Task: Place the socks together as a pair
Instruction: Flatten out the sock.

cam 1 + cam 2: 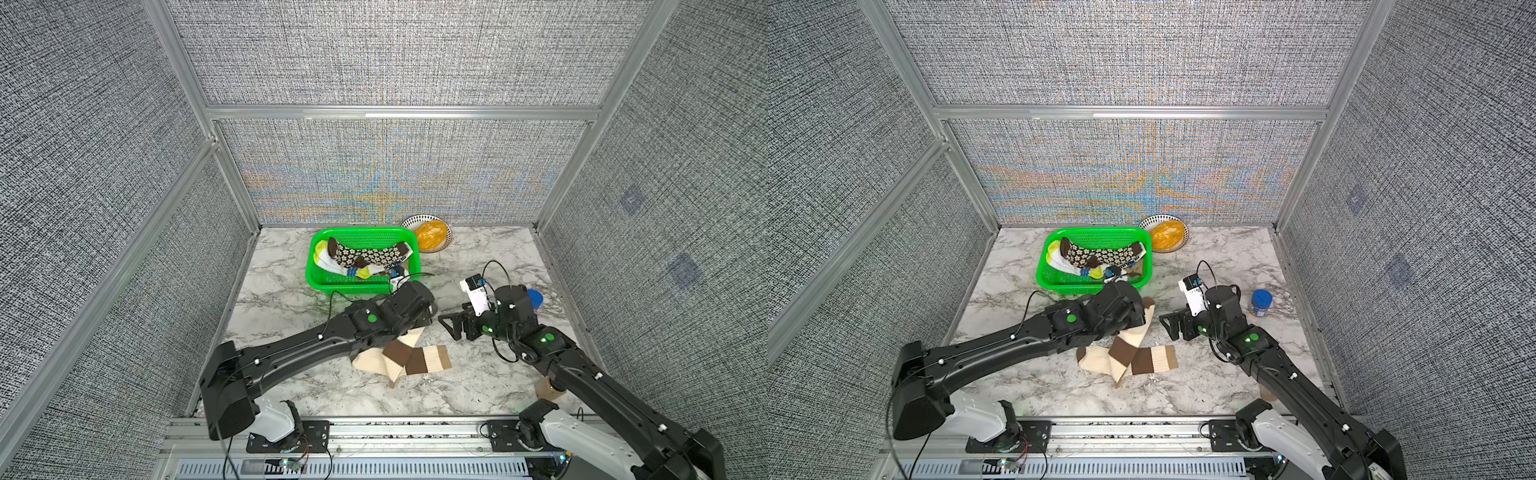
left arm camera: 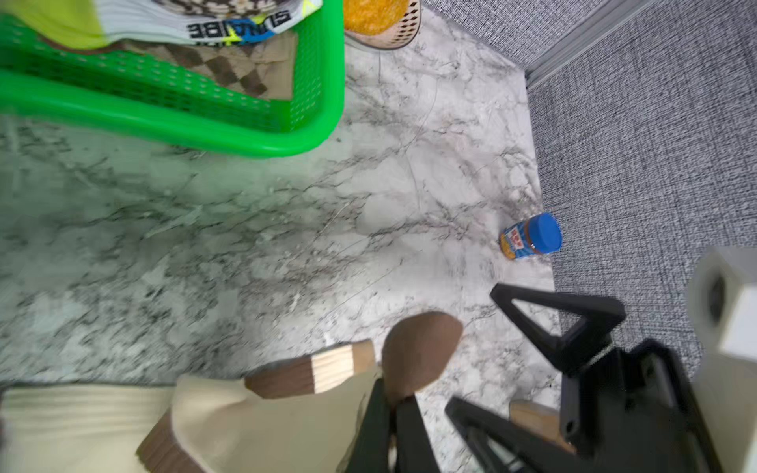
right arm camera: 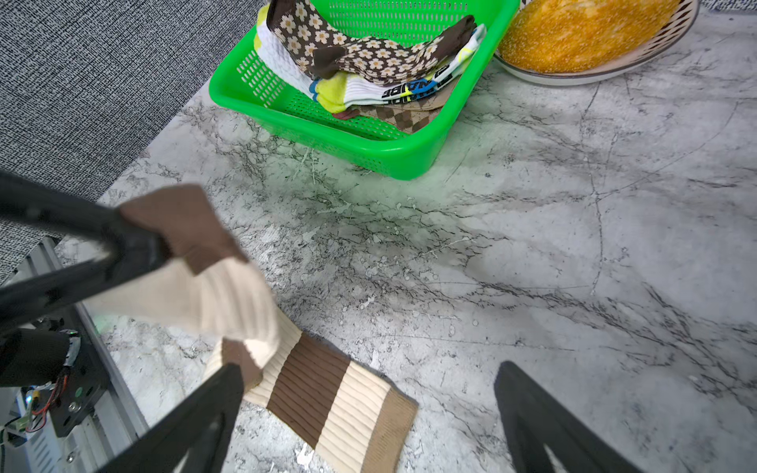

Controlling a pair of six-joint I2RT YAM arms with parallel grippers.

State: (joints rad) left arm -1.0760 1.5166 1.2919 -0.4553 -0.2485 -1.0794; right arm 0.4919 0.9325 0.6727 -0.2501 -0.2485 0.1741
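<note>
**Trainee:** How were the fingers found set, and where were the socks placed?

**Instructor:** The left fingers were found shut on the brown toe of the held sock, a cream one with brown bands. It was hung slanting from them, and its lower end was draped across its match. That flat sock was spread on the counter, at lower centre in both top views. The right fingers were spread wide with nothing between them, just right of the held sock. The other socks were piled in the green basket, above centre of the frame.

**Trainee:** How was the step best carried out?

**Instructor:** The step was judged to be the laying of the held sock upon the flat sock. It was advised that the held sock be swung until it was lined up with the flat sock's length, then lowered gradually, band over band. Release was recommended only once most of the fabric was rested on the counter, since a soft knit was expected to fold if dropped. Dragging of the flat sock was judged the main risk. The right fingers could be used to pin it down.
</note>
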